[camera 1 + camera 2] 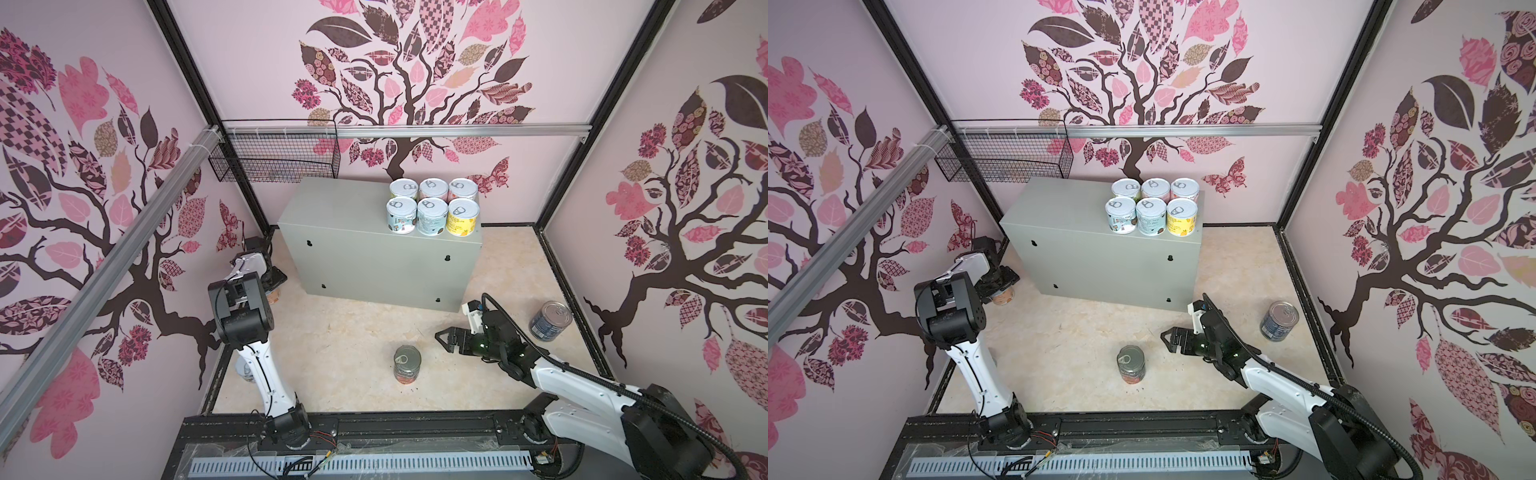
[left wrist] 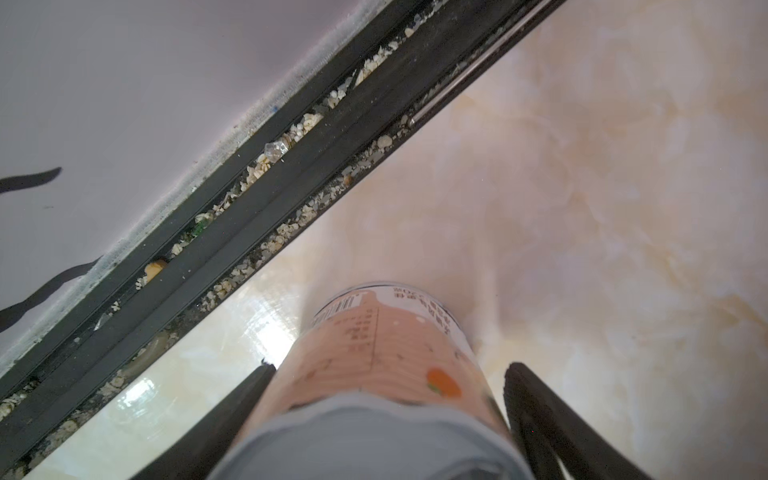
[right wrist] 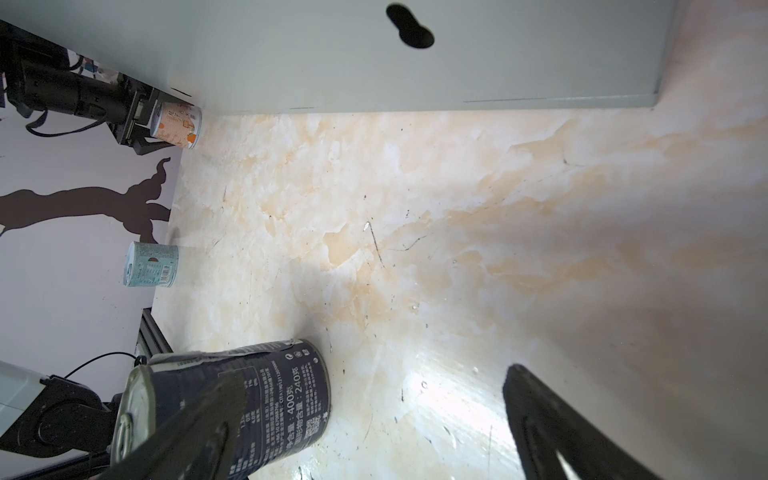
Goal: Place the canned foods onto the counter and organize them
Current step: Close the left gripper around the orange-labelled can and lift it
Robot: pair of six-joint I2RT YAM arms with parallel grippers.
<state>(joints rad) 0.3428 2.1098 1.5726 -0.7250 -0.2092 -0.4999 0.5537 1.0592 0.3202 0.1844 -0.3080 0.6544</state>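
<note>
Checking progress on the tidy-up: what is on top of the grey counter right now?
Six short cans stand upright in two rows of three at the right end of the counter. The rest of its top is bare. The back cans' labels are mostly hidden.

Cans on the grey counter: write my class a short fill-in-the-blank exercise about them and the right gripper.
The counter carries ___ cans, in two rows of three. In both top views the yellow can ends the front row on the ___. The right gripper, open, holds ___.
Missing words: six; right; nothing.
</note>
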